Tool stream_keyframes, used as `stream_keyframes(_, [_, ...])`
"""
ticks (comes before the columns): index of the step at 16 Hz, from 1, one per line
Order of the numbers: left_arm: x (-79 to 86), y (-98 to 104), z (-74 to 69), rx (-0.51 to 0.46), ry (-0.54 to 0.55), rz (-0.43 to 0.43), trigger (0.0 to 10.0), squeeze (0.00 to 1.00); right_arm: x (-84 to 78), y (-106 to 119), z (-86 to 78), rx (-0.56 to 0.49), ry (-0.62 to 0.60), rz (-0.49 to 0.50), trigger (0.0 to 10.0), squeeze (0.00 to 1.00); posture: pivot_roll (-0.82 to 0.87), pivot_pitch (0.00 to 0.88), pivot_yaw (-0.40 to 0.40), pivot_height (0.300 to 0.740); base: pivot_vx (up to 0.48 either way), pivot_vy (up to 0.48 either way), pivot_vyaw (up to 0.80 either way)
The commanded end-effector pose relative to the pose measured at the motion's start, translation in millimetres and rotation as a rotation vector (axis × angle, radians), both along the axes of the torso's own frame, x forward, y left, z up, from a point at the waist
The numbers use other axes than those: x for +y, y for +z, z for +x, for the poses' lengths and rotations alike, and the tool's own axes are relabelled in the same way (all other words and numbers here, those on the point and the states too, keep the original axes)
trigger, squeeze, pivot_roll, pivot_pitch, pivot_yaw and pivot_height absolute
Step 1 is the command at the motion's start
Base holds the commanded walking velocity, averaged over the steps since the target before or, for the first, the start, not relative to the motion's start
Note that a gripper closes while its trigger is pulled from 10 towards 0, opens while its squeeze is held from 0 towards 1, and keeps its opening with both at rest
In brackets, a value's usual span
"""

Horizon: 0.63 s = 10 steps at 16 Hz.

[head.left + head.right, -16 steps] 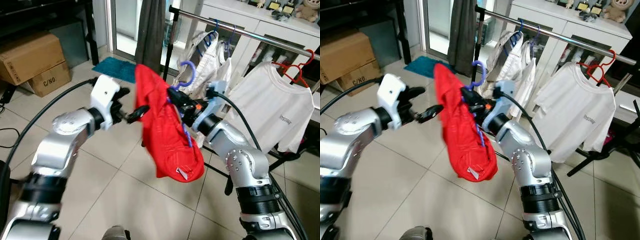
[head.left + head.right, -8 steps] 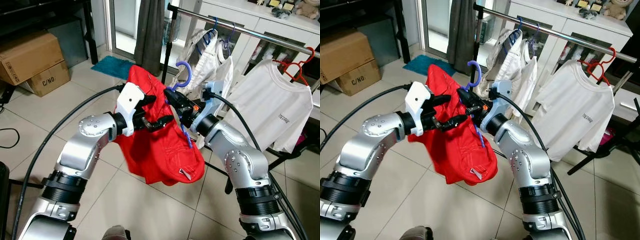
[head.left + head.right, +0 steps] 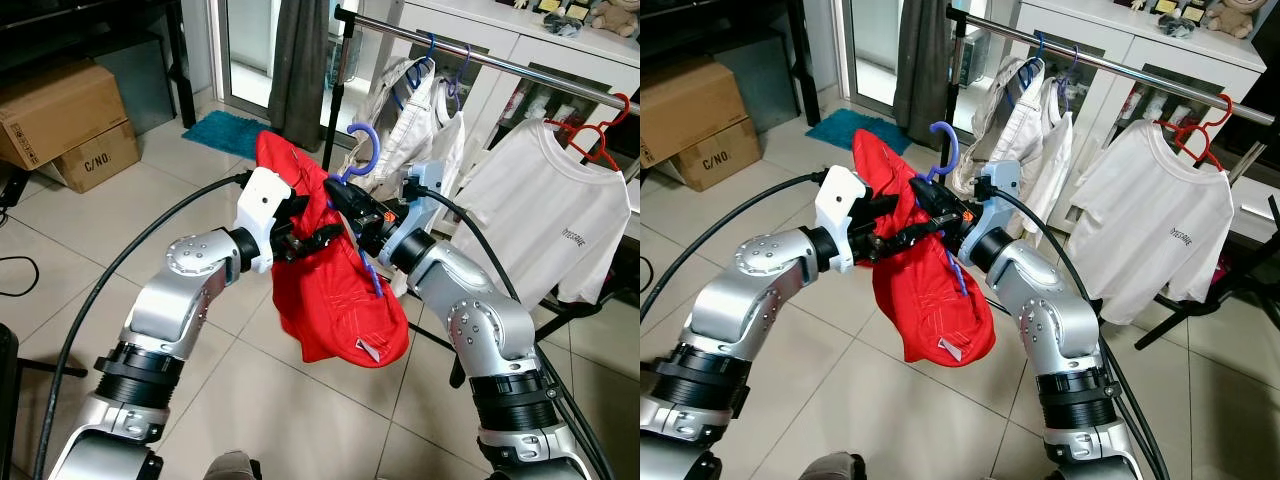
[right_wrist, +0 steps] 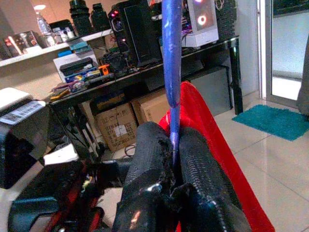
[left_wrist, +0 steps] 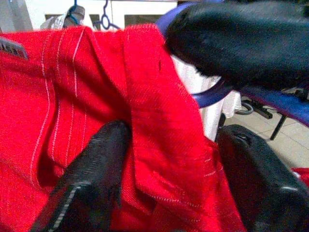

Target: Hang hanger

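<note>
A red garment hangs on a purple hanger whose hook sticks up in front of my chest. My right gripper is shut on the hanger's neck, and the right wrist view shows the purple stem pinched between the fingers. My left gripper is at the garment's upper left side, its fingers open with a fold of red cloth between them. The clothes rail runs behind and above the hanger, to the right.
White garments on blue hangers and a white T-shirt on a red hanger hang on the rail. A dark curtain, a teal mat and cardboard boxes are at the back left. Tiled floor lies below.
My left arm swung in from the left to the garment and spread it leftward. The cloth now hangs narrower again, and the hanger has stayed at about the same height.
</note>
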State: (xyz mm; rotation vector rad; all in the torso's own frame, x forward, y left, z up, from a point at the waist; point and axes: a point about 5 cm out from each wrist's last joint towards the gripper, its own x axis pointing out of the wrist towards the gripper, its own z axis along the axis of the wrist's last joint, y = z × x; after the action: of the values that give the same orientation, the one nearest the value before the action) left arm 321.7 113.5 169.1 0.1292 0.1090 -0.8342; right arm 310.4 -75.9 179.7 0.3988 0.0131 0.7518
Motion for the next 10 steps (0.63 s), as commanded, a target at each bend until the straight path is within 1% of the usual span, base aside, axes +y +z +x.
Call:
stream_keyframes(1, [0.2, 2.2, 4.4, 0.002, 0.019, -0.008, 0.0, 0.0, -4.3, 5.0, -0.5, -0.025, -0.004, 0.004, 10.0, 0.0, 0.04, 0.0, -0.093, 0.74, 0.0, 0.0, 0.0])
stream_keyframes(6, [4.9, -0.1, 8.0, 0.03, 0.045, -0.02, 0.0, 0.0, -3.0, 3.7, -2.5, -0.02, 0.014, -0.014, 10.0, 0.0, 0.04, 0.0, -0.09, 0.74, 0.0, 0.0, 0.0])
stream_keyframes(10, [4.9, -1.4, 7.5, 0.044, 0.033, -0.041, 0.0, 0.0, -3.4, 4.3, -2.2, -0.019, 0.015, -0.015, 10.0, 0.0, 0.04, 0.0, -0.094, 0.74, 0.0, 0.0, 0.0])
